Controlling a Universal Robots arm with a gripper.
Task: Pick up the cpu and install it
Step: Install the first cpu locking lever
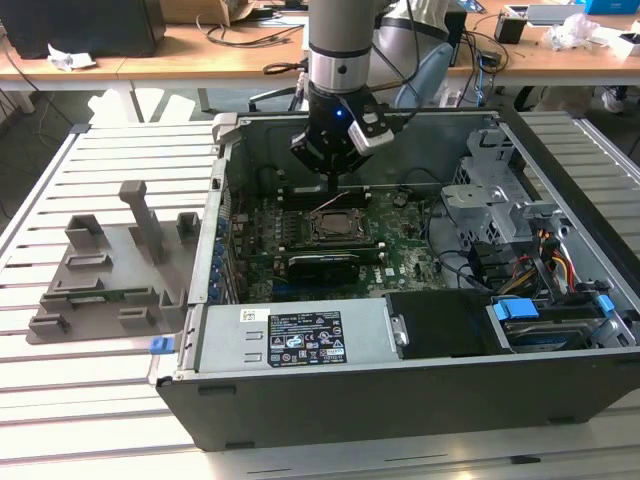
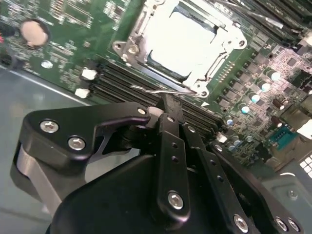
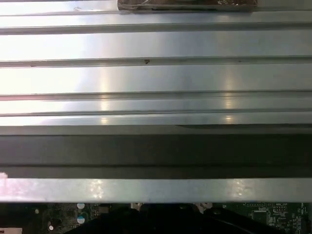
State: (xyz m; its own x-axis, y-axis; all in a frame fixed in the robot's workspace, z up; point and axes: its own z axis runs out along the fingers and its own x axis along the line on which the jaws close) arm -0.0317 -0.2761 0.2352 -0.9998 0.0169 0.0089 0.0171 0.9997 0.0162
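1. your black gripper (image 1: 333, 180) hangs inside the open grey computer case (image 1: 560, 380), just above the green motherboard (image 1: 400, 262).
2. in the second wrist view its fingers (image 2: 171, 127) are pressed together, and you are holding nothing.
3. the cpu (image 2: 181, 40), a flat square chip with a dull silver top, already lies in the silver metal socket frame (image 2: 229, 48), just past your fingertips.
4. a thin wire lever (image 2: 161, 91) lies beside the socket, close to your fingertips. it looks like the part to work on.
5. go slow and push softly, because the little parts on the board could break.
6. the grey plastic tray (image 1: 105, 275) sits on the slatted table at the exterior view's left.
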